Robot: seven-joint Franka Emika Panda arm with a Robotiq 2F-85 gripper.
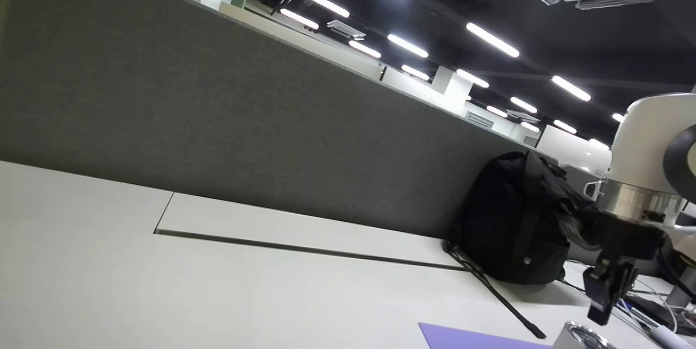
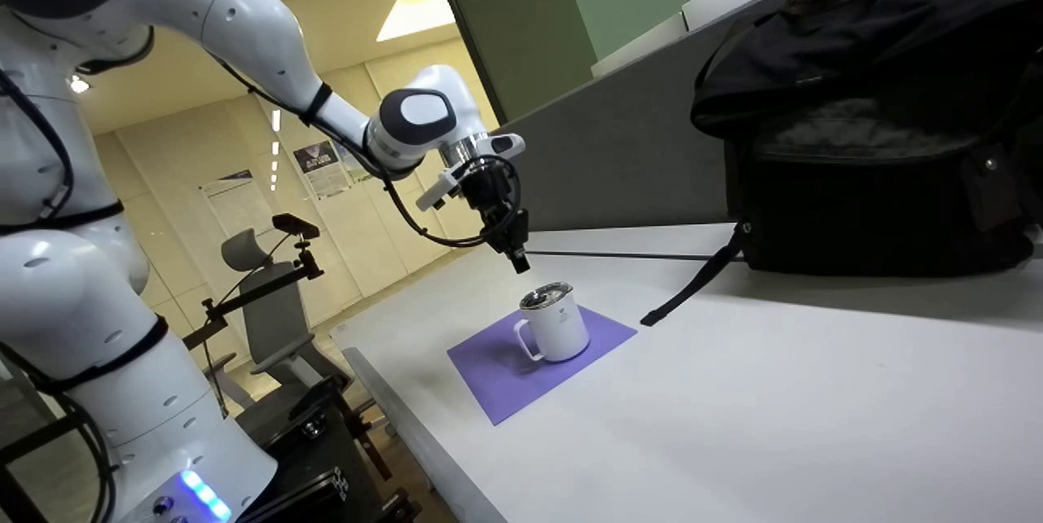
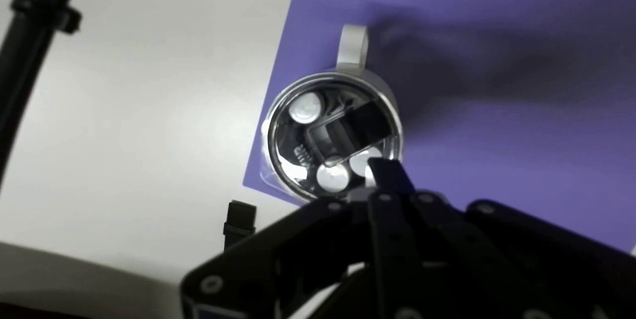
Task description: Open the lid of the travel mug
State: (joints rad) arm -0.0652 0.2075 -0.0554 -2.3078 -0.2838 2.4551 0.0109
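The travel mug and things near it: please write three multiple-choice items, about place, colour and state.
1. Where is the travel mug relative to the purple sheet?
A. Under it
B. On it
C. Beside it

2. What colour is the backpack?
A. Black
B. Red
C. Yellow

3. How is the lid?
A. Lying beside the mug
B. Missing
C. Fitted on the mug

1 B: an exterior view shows the mug standing there.
2 A: both exterior views show this.
3 C: the wrist view shows it covering the mug.
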